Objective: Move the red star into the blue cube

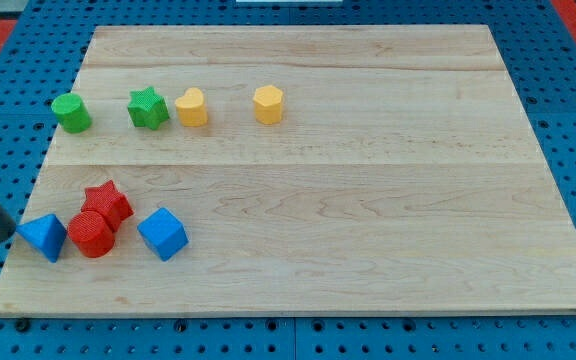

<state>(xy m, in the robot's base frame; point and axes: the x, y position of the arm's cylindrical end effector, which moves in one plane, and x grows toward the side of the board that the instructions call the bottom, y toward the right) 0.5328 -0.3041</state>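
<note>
The red star (107,202) lies at the board's lower left. It touches a red cylinder (92,234) just below it. The blue cube (162,234) lies a little to the right of both, a small gap away from the star. My dark rod comes in from the view's left edge, and my tip (10,238) sits at the board's left edge. It is right beside a blue triangular block (43,237), which is left of the red cylinder. The tip is well left of the red star.
A row near the top left holds a green cylinder (71,112), a green star (148,108), a yellow heart-like block (191,107) and a yellow hexagon (268,104). The wooden board (368,200) lies on a blue pegboard.
</note>
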